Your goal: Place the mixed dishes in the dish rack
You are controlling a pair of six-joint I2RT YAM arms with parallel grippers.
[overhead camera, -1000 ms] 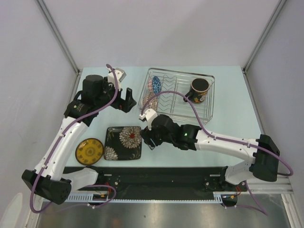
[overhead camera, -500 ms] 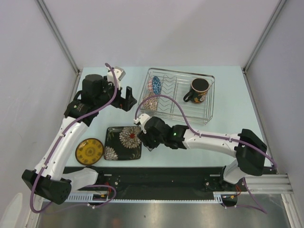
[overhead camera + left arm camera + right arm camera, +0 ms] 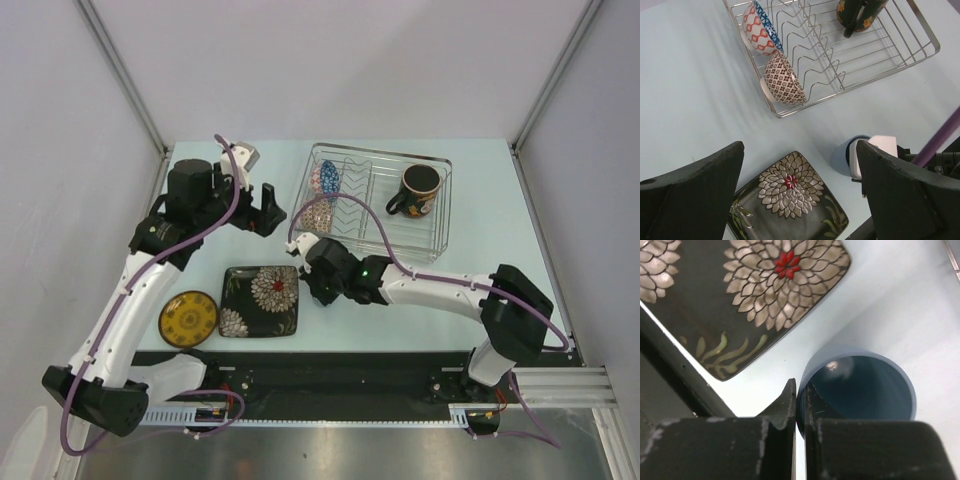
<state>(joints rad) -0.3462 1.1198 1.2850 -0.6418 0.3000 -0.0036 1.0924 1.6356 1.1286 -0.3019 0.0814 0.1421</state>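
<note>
My right gripper (image 3: 800, 396) is shut on the rim of the light-blue cup (image 3: 865, 390), one finger inside and one outside. The cup stands upright on the table beside the black square floral plate (image 3: 260, 301). The small yellow plate (image 3: 188, 318) lies left of that plate. In the dish rack (image 3: 441, 215) the blue patterned bowl (image 3: 327, 178) and the beige-pink bowl (image 3: 318, 212) stand on edge, and the black mug (image 3: 420, 188) sits in the right section. My left gripper (image 3: 268, 208) hangs open and holds nothing, left of the rack.
The right arm's purple cable (image 3: 375, 220) arches over the front of the rack. The rack's plate prongs (image 3: 820, 55) stand between the bowls and the mug. Grey walls close in the table on the left, back and right.
My right gripper has moved down to the cup and has shut on its rim. The left arm has shifted only slightly and stays open.
</note>
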